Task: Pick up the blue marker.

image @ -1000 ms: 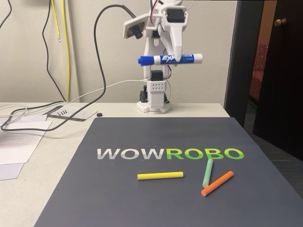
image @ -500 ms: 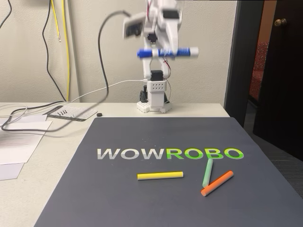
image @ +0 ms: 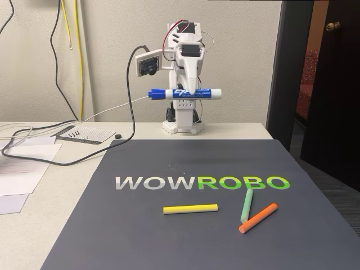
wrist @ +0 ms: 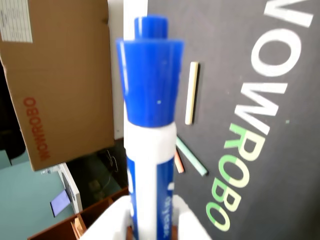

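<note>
The blue marker [image: 184, 93], a thick white barrel with a blue cap and blue label, hangs level in the air in front of the arm's base, well above the table. My white gripper [image: 191, 91] points down and is shut on its middle. In the wrist view the blue marker [wrist: 149, 135] runs up the picture from between the white fingers [wrist: 112, 220], blue cap farthest from them.
A dark mat [image: 185, 236] with WOWROBO lettering covers the table front. On it lie a thin yellow stick [image: 190, 208], a green stick [image: 247, 205] and an orange stick [image: 257, 218]. Papers [image: 22, 169] and cables [image: 45, 147] sit left. A cardboard box [wrist: 60, 85] stands beyond the mat's front edge.
The arm has folded back and down toward its base, carrying the marker lower and slightly left. The sticks on the mat have not moved.
</note>
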